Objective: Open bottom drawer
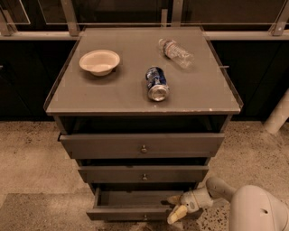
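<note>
Grey bottom drawer (pixel 131 213) ajar; gripper (pixel 174 207) at front rim, fingers (pixel 175 216) apart; bowl (pixel 99 62), can (pixel 156 84), bottle (pixel 176 53) on cabinet top (pixel 122 94)

Low arm (pixel 220 188) stretched leftward from lower right; hand (pixel 177 206) at its tip.

Speckled beige stone floor (pixel 31 153) filled the lower frame, with a darker grey patch (pixel 40 212) at lower left. Dark wall panels (pixel 27 81) ran behind, and metal-framed glass panes (pixel 113 9) lined the top. A white cylindrical post (pixel 277 115) stood at the right edge. The gripper (pixel 173 209) was at lower centre-right.
</note>
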Available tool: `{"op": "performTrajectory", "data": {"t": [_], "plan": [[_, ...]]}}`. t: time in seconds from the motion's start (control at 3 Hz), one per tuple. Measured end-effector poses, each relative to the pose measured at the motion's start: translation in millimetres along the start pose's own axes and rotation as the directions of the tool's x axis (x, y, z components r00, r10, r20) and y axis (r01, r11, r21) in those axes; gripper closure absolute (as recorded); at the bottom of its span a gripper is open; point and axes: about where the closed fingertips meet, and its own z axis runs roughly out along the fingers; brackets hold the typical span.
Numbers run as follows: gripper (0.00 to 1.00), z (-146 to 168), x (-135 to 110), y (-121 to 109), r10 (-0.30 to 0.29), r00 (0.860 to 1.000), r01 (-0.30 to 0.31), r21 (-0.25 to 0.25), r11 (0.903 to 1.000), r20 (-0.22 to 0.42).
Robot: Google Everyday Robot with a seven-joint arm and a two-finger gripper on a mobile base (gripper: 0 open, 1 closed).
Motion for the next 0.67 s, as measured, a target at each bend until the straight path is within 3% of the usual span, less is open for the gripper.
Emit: {"op": "performTrajectory", "data": {"t": [0.33, 0.67], "plan": [[0.0, 1, 5, -15, 0.009, 1.0, -0.009, 0.028, 0.9996, -0.017], [0.0, -9, 25, -33, 0.064, 0.997, -0.061, 0.085, 0.9945, -0.034]]}}
